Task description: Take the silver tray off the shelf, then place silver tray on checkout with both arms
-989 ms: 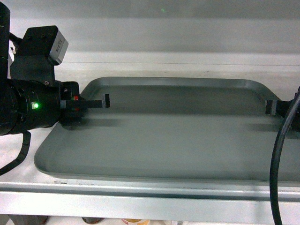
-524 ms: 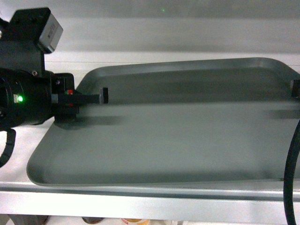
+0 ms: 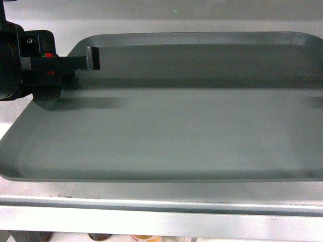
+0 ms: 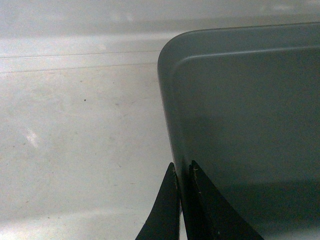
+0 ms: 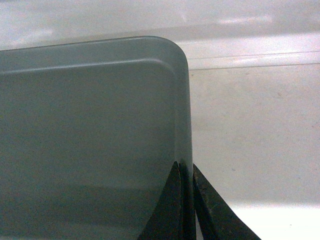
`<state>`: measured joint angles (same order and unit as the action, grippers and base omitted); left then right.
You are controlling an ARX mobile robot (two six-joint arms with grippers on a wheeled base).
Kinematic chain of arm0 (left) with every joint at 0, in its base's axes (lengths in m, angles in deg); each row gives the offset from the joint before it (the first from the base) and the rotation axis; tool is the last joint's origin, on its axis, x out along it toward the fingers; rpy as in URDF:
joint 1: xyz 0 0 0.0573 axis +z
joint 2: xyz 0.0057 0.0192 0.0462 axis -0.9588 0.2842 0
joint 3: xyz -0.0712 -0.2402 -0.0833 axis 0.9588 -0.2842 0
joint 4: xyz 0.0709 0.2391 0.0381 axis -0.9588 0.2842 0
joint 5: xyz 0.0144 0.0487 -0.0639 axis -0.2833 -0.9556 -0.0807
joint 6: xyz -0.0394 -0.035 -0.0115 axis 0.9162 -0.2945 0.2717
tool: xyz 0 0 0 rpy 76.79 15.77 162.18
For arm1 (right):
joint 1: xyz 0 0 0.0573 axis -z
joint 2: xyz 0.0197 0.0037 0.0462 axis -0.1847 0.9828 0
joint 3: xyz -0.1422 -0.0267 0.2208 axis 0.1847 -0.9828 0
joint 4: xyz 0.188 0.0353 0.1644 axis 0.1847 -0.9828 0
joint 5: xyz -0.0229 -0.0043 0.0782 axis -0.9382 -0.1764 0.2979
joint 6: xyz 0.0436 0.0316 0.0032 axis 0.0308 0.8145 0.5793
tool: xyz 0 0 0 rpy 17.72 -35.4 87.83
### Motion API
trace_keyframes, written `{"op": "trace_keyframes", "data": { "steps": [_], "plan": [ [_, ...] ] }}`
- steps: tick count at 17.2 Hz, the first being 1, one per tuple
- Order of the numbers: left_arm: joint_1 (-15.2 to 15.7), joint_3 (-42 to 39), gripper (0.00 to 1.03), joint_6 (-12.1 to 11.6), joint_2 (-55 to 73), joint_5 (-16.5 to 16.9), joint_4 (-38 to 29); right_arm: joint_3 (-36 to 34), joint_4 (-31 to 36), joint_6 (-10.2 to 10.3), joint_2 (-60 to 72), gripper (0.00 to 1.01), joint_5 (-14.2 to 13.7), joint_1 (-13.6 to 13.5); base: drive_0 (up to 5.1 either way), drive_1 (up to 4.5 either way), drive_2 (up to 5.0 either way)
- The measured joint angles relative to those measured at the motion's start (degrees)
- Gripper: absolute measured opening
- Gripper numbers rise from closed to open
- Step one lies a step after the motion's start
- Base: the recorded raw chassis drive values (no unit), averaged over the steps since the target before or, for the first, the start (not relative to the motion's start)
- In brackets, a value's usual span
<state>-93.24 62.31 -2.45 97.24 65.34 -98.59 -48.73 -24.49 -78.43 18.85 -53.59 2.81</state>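
At the far left of the head view the left gripper (image 3: 70, 63) reaches in from the edge of the picture, a black block with small red marks, one finger lying over the left rim of the silver tray (image 3: 171, 126). The left wrist view shows that grip close up: the left gripper (image 4: 183, 200) has its two black fingers (image 4: 165, 210) pressed nearly together with the tray's left rim pinched between them, one finger outside over the white shelf (image 4: 75, 140), the other inside over the tray's grey floor.

The tray fills most of the head view, its near long edge low in the frame and hanging above the shelf (image 3: 151, 201), whose pale front strip runs across the bottom. The far rim sits high in the picture and the tray runs off the right side.

Further right, the right arm itself is out of the head view. In the right wrist view the right gripper (image 5: 186, 205) is closed down on the silver tray (image 5: 90, 130) in the same way, its fingers (image 5: 215, 215) clamping the right rim just below the rounded far corner, with the white shelf (image 5: 250, 130) beyond.
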Motion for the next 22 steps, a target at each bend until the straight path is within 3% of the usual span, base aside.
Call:
{"op": "trace_keyframes", "data": {
  "steps": [10, 22],
  "plan": [
    [-0.63, 2.84, 0.04, 0.20, -1.97, 0.02, 12.07, 3.98, -15.45, 2.19, -2.95, 0.03, 0.26, -0.81, 0.0, 0.00, 0.0],
    [-0.74, 3.48, 0.04, 0.04, -1.55, -0.52, 10.27, 3.93, -13.35, 3.50, -1.73, 0.03, 0.04, -0.72, 0.0, 0.00, 0.0]
  ]
}}
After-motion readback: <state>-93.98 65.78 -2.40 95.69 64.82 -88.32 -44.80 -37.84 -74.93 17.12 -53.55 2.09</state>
